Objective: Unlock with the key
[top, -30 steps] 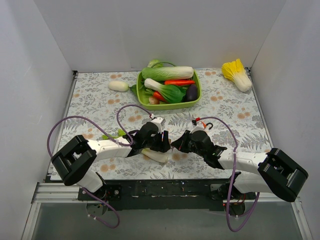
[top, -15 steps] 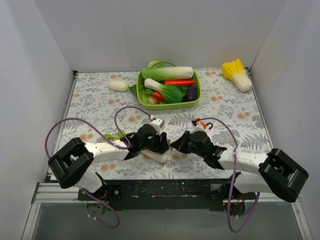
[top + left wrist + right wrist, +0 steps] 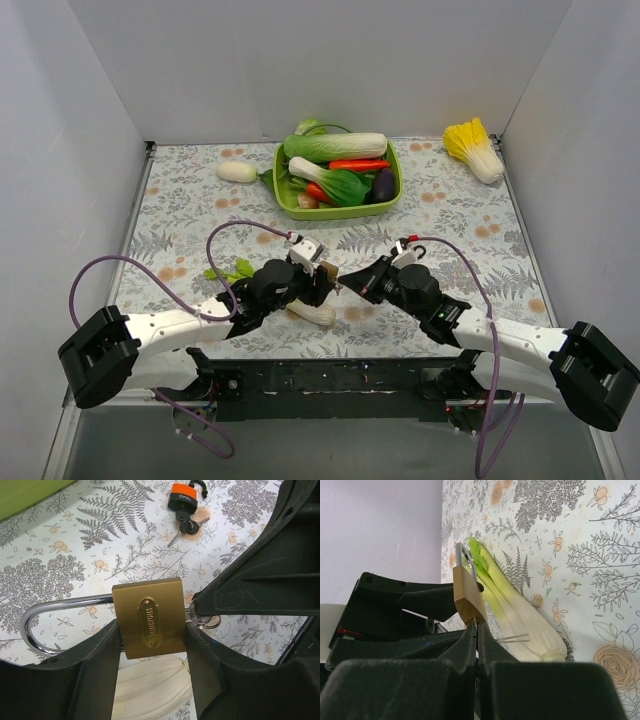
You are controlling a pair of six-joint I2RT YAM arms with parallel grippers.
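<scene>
My left gripper (image 3: 322,281) is shut on the brass padlock (image 3: 150,622) and holds it by its sides above the table. The silver shackle (image 3: 47,612) points left in the left wrist view. My right gripper (image 3: 345,285) is shut on the key (image 3: 478,622), whose tip is at the bottom of the brass padlock (image 3: 466,595). The key's ring (image 3: 202,621) shows beside the lock body. The key blade itself is mostly hidden between the fingers. In the top view the padlock (image 3: 327,272) sits between the two grippers.
A small orange padlock (image 3: 181,500) with a black shackle and its own keys (image 3: 186,526) lies on the floral cloth beyond. A pale leafy vegetable (image 3: 312,312) lies under the grippers. A green tray (image 3: 340,213) of vegetables, a white radish (image 3: 237,171) and a yellow cabbage (image 3: 475,148) are at the back.
Both arms have stretched and lifted, their elbows moving outward. The brass padlock is now raised off the table and shows between the grippers, with the key still at its bottom.
</scene>
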